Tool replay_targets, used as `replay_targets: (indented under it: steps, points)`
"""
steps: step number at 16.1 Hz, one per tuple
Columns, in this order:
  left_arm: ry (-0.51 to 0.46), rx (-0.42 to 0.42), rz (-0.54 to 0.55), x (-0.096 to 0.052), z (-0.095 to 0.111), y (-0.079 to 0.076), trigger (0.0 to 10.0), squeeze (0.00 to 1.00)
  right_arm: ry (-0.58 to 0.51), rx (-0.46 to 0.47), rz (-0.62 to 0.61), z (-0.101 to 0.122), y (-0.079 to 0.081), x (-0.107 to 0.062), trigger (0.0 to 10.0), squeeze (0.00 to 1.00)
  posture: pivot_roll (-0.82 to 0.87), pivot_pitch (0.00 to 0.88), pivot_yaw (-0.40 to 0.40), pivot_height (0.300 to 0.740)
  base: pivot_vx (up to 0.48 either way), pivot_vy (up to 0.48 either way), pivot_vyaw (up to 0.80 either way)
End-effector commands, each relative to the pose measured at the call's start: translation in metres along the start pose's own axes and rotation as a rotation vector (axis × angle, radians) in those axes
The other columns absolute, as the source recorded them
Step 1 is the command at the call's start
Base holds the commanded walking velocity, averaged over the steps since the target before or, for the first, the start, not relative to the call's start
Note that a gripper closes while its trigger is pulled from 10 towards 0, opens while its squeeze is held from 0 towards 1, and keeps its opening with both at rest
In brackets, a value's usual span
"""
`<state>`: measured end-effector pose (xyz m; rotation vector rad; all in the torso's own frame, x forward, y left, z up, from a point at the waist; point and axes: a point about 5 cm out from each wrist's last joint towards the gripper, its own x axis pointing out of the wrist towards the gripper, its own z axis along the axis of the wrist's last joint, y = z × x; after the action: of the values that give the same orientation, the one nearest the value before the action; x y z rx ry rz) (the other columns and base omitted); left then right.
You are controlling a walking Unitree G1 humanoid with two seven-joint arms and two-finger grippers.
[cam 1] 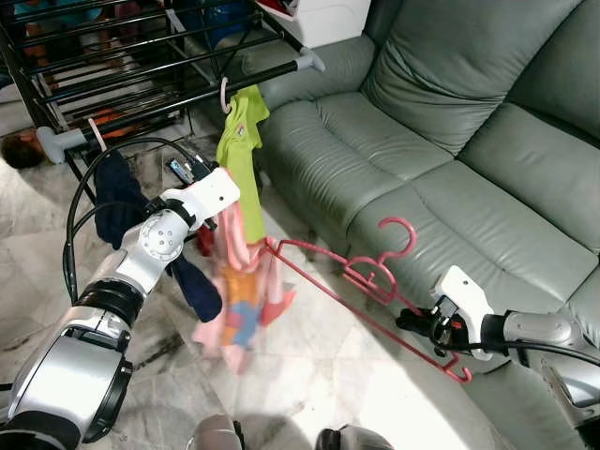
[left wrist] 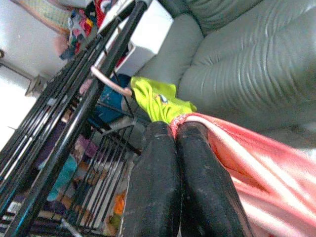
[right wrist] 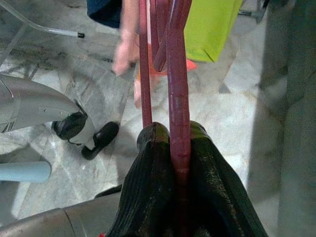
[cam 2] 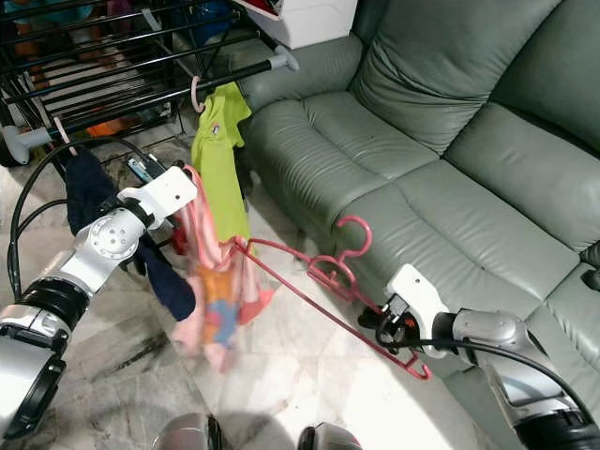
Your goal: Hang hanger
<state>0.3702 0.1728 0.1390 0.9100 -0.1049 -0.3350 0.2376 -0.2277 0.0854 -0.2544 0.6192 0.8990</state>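
A red plastic hanger [cam 1: 361, 286] is held tilted above the floor in front of the sofa, its hook [cam 1: 401, 228] pointing up toward the seat. My right gripper [right wrist: 174, 132] is shut on the hanger's lower right end. A pink garment [cam 1: 239, 291] with orange and blue patches droops from the hanger's left end. My left gripper [left wrist: 176, 129] is shut on the top of that pink cloth, just below the rack's front rod. The black drying rack [cam 1: 178, 94] stands at the upper left.
A lime green shirt [cam 1: 242, 141] hangs on a pale pink hanger from the rack's front rod [cam 1: 262, 73]. A navy garment [cam 1: 117, 202] hangs further left. The grey-green sofa [cam 1: 450, 159] takes up the right side. Marble floor [cam 1: 309, 375] lies below.
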Motion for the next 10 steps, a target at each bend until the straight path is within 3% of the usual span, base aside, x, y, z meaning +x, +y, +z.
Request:
replay_targets:
  steps: [1, 2, 3, 4, 5, 7, 10]
  points:
    - [-0.051, 0.01, 0.009, 0.005, 0.011, 0.008, 10.0, 0.0, -0.038, -0.001, 0.019, 0.006, 0.002, -0.003, 10.0, 0.0, -0.08, 0.03, -0.02, 0.74, 0.0, 0.0, 0.0]
    - [-0.042, 0.014, 0.013, 0.005, 0.01, 0.007, 10.0, 0.0, -0.096, 0.032, -0.016, 0.014, -0.001, 0.0, 10.0, 0.0, -0.08, 0.03, -0.017, 0.74, 0.0, 0.0, 0.0]
    - [-0.019, 0.019, 0.066, 0.006, 0.008, 0.009, 10.0, 0.0, -0.068, 0.063, -0.013, 0.01, 0.0, 0.003, 10.0, 0.0, -0.08, 0.03, -0.017, 0.74, 0.0, 0.0, 0.0]
    - [-0.008, 0.002, 0.134, 0.007, 0.008, 0.015, 10.0, 0.0, 0.041, 0.017, -0.005, -0.004, 0.003, 0.004, 10.0, 0.0, -0.08, 0.031, -0.02, 0.74, 0.0, 0.0, 0.0]
    - [-0.033, -0.002, 0.203, 0.008, 0.014, 0.025, 10.0, 0.0, 0.22, -0.06, 0.012, -0.032, 0.008, 0.0, 10.0, 0.0, -0.08, 0.032, -0.022, 0.74, 0.0, 0.0, 0.0]
    - [-0.057, -0.024, 0.298, 0.007, 0.017, 0.041, 10.0, 0.0, 0.354, -0.093, 0.009, -0.057, 0.008, -0.009, 10.0, 0.0, -0.08, 0.036, -0.025, 0.74, 0.0, 0.0, 0.0]
    - [-0.103, -0.17, 0.375, 0.007, 0.024, 0.056, 10.0, 0.0, 0.362, -0.035, 0.015, -0.064, 0.014, -0.007, 10.0, 0.0, -0.08, 0.037, -0.025, 0.74, 0.0, 0.0, 0.0]
